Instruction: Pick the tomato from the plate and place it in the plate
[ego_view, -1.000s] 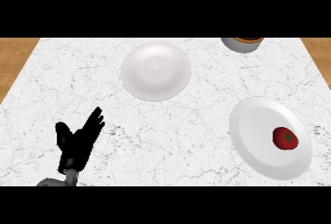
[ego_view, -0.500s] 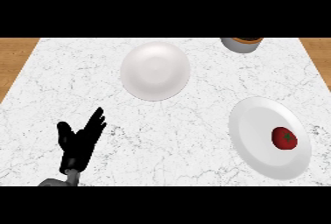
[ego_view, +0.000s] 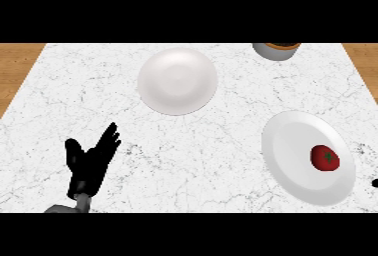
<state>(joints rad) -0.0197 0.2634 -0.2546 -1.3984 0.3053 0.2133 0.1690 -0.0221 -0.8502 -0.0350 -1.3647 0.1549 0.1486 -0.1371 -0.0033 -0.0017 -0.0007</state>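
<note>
A red tomato (ego_view: 325, 158) lies on the right part of a white plate (ego_view: 291, 150) at the counter's right side. A second white plate (ego_view: 177, 80) stands bare at the back middle. My left hand (ego_view: 90, 162) rests open at the lower left, fingers up, far from both plates. Only a small black bit of my right hand (ego_view: 374, 183) shows at the view's right edge, just beside the tomato's plate and below the tomato.
A grey pot (ego_view: 277, 50) with a dark inside stands at the counter's back edge, right of the bare plate. The white marble counter (ego_view: 214, 145) ends in brown wood at the left and right sides.
A small black bit of my right hand has come into view at the right edge. The left hand, the plates and the tomato have not moved.
</note>
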